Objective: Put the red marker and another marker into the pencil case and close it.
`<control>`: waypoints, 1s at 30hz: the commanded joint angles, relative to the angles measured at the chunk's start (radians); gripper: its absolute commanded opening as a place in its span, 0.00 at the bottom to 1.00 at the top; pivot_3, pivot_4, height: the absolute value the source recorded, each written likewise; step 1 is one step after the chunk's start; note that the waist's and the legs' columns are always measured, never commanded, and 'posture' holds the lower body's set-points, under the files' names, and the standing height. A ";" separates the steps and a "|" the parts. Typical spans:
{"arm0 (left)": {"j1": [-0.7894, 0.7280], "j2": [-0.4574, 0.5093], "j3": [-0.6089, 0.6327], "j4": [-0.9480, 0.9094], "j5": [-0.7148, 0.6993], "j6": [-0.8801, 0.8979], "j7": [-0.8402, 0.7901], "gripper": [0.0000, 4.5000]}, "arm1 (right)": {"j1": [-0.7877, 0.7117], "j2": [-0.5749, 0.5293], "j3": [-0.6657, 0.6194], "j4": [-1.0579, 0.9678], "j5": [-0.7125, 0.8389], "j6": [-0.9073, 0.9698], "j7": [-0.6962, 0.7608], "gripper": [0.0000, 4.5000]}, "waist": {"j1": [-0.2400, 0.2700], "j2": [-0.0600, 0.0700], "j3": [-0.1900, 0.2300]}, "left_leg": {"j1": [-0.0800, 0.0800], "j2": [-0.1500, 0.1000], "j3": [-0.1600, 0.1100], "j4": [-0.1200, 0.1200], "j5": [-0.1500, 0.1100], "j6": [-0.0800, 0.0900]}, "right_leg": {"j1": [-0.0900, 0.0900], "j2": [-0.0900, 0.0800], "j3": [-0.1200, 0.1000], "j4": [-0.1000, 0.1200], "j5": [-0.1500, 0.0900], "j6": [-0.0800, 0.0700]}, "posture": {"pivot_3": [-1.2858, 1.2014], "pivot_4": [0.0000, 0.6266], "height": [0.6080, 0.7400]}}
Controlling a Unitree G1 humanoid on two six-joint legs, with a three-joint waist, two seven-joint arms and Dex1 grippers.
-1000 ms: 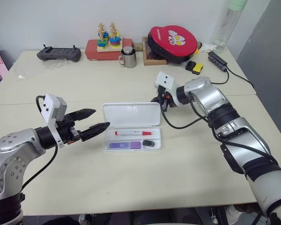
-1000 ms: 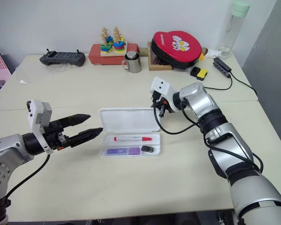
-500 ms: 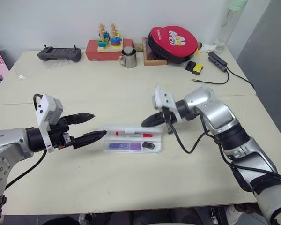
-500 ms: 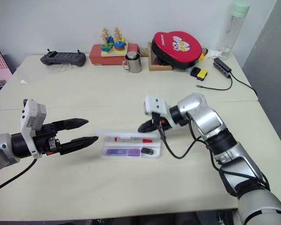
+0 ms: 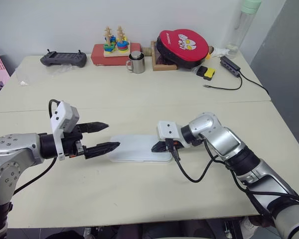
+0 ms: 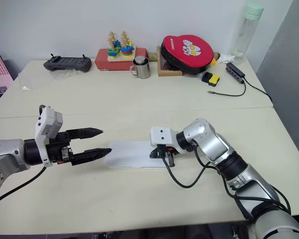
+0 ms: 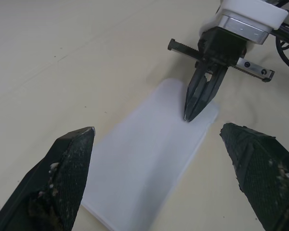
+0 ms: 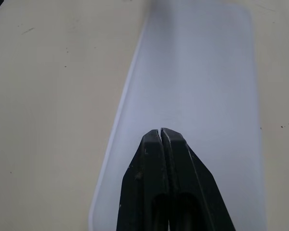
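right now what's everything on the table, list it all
pencil case: one, white, lid down, near middle of the table
controller: one, black, far left
stacking toy: one, multicoloured, on a red box at the far edge
metal mug: one, silver, in front of the red box
round red pad: one, red with black edge, on a wooden tray, far right of centre
yellow and black blocks: small pair, beside the pad
usb hub with cable: one, black, far right
bottle: one, clear with green cap, far right corner
left pincer: open, level with the case's left end
right pincer: shut, tip on the lid's right part
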 commanded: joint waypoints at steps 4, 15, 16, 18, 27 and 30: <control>-0.005 0.001 0.002 -0.009 0.000 -0.018 0.007 1.00 | 0.076 -0.044 0.139 -0.032 -0.151 -0.022 -0.022 0.00 | 0.002 0.000 -0.001 | 0.000 0.000 0.000 0.000 0.000 0.000 | 0.001 0.000 0.000 0.000 0.000 0.000 | 0.52 0.24 1.00; -0.066 -0.053 0.003 0.092 0.042 -0.042 0.100 1.00 | 0.097 0.028 -0.090 -0.083 0.021 0.105 -0.054 0.00 | 0.003 -0.001 -0.004 | 0.012 0.000 0.000 -0.003 0.000 0.000 | 0.009 0.000 0.001 -0.002 0.000 0.000 | 0.52 0.24 1.00; -0.082 -0.068 -0.001 0.125 0.066 -0.061 0.125 1.00 | 0.098 0.036 -0.155 -0.095 0.066 0.139 -0.072 0.04 | 0.004 -0.001 -0.004 | 0.012 0.000 0.000 -0.003 0.000 0.000 | 0.009 0.000 0.002 -0.002 0.000 0.000 | 0.52 0.24 1.00; -0.106 -0.089 -0.004 0.175 0.099 -0.086 0.161 1.00 | 0.100 0.037 -0.250 -0.116 0.128 0.190 -0.104 0.12 | 0.005 -0.001 -0.003 | 0.010 0.000 0.000 -0.003 0.000 0.000 | 0.008 0.000 0.001 -0.001 0.000 0.000 | 0.52 0.24 1.00; -0.152 -0.128 -0.031 0.410 0.251 -0.241 0.218 1.00 | 0.201 -0.117 -0.595 -0.247 0.292 0.403 -0.249 0.61 | 0.020 -0.001 -0.001 | 0.007 0.000 0.000 -0.003 0.000 0.000 | 0.006 0.000 0.001 -0.002 0.000 0.000 | 0.52 0.24 1.00; -0.162 -0.127 -0.041 0.464 0.281 -0.286 0.202 1.00 | 0.241 -0.185 -0.635 -0.257 0.290 0.419 -0.290 0.77 | 0.024 -0.001 -0.001 | 0.005 0.000 0.001 -0.003 0.000 0.000 | 0.003 0.000 0.002 -0.002 0.000 0.000 | 0.52 0.24 1.00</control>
